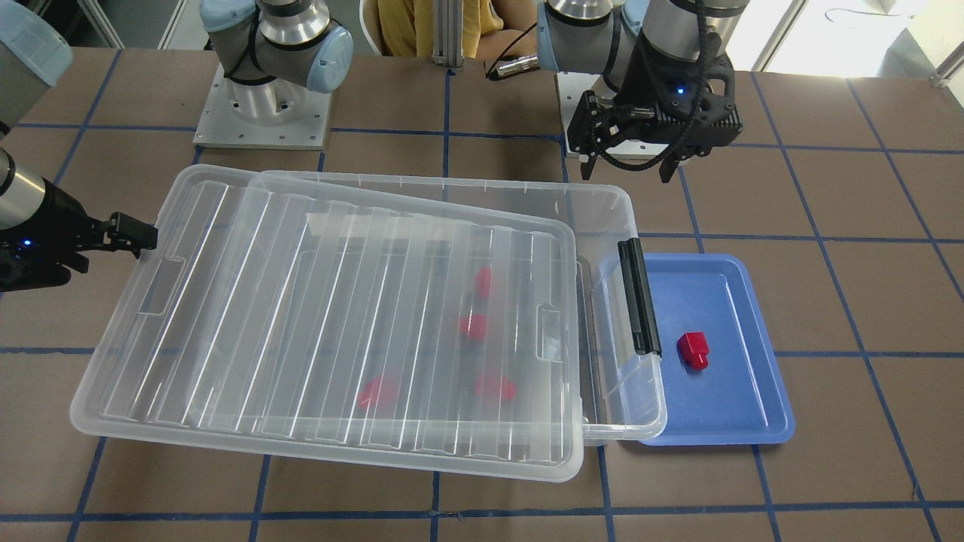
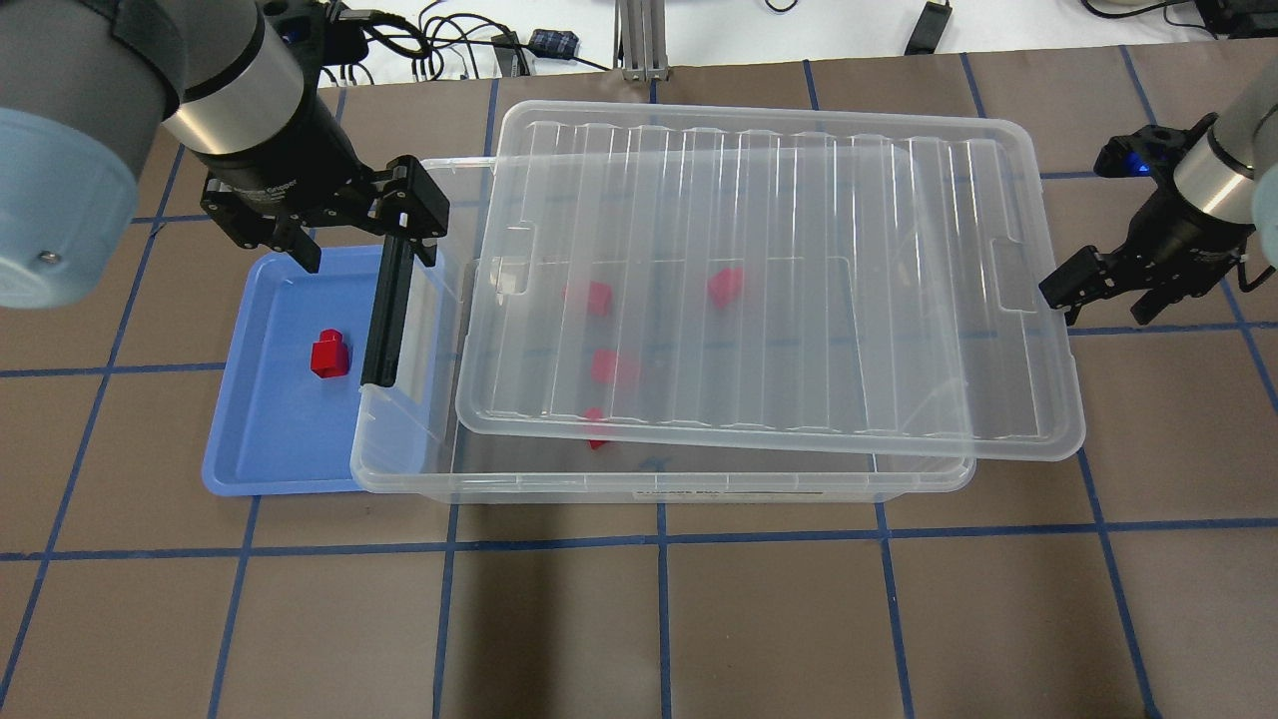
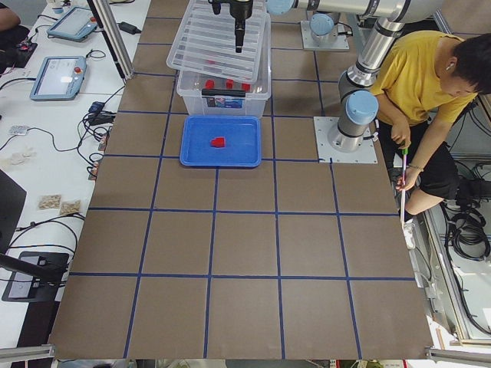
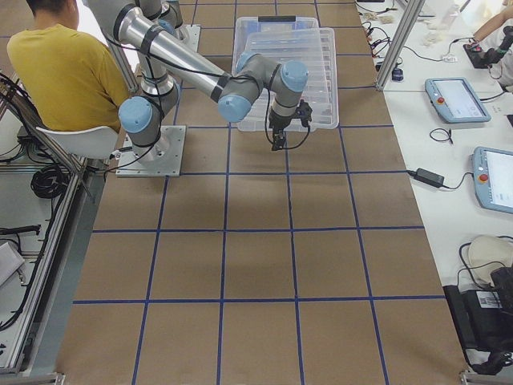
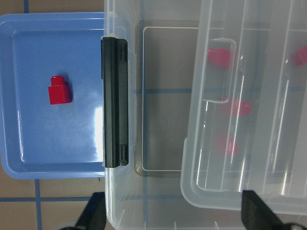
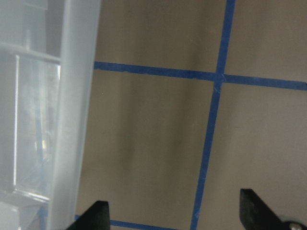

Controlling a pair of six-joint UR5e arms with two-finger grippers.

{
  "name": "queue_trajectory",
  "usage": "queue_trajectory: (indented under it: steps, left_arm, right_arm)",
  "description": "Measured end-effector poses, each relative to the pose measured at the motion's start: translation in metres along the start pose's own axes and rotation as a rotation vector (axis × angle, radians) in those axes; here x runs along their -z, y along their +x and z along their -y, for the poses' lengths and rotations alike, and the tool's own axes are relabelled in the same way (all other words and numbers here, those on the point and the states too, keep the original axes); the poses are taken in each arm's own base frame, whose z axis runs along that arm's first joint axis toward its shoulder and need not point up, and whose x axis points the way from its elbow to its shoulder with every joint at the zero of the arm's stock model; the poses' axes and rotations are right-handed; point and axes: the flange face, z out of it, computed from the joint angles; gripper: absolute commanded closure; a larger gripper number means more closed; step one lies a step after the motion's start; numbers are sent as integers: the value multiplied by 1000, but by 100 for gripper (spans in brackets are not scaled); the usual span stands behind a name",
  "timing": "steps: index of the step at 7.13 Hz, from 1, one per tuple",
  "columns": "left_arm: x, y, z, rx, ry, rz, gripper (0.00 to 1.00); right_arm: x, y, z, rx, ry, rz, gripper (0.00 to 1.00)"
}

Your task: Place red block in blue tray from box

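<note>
PLACED: A red block [image 1: 694, 351] lies flat in the blue tray [image 1: 742, 395], below and to one side of the left pincer [image 1: 626, 167], which hangs spread and empty above the black latch [image 1: 640, 297] end of the box [image 1: 625, 391]. The placing looks done. The next move seems to be the right pincer pushing the skewed lid [image 1: 339, 301] along over the box, towards the latch end. The block is bright red and stepped, with a nub at one end. The right pincer [image 2: 1098, 298], also spread and empty, is up against the lid's far end.
</note>
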Motion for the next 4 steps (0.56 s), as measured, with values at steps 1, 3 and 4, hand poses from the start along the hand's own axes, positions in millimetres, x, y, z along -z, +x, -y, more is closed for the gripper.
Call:
queue_trajectory:
  steps: [1,3,4]
  left_arm:
    - [0,0,0,-1,1,1,0]
    - [0,0,0,-1,1,2,0]
    - [0,0,0,-1,1,3,0]
  right_arm:
    - [-1,-14,3,5,5,11,0]
    - [-1,-26,5,12,7,18,0]
    - [-1,-31,5,18,5,19,0]
